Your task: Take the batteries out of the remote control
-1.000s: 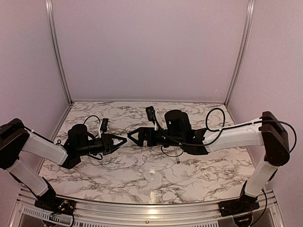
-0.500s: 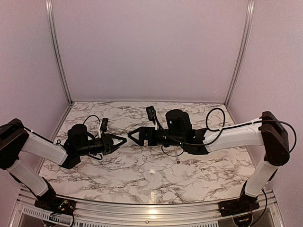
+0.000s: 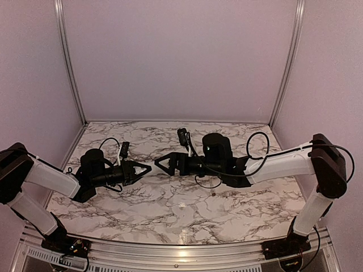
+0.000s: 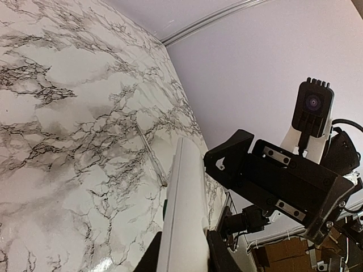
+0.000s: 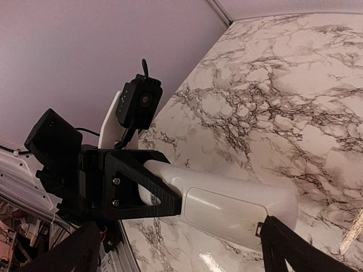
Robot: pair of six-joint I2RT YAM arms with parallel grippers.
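Observation:
The remote control (image 5: 227, 204) is a slim white bar held level above the marble table, with a smooth cover panel on the face turned to the right wrist camera. My left gripper (image 3: 139, 169) is shut on one end of it, and the left wrist view shows the bar (image 4: 184, 215) running out from between the fingers (image 4: 218, 258). Facing it, my right gripper (image 3: 160, 164) stands wide open, one finger by the remote's free end and the other well away from it. I cannot tell whether the near finger touches the remote. The batteries are out of view.
A thin grey stick (image 4: 148, 152) lies on the marble table (image 3: 170, 209) below the arms. Lilac walls close the back and both sides, and a metal rail (image 3: 170, 255) runs along the near edge by the arm bases.
The right arm has shifted slightly to the right, its open gripper still facing the remote. The left arm and the remote have not moved.

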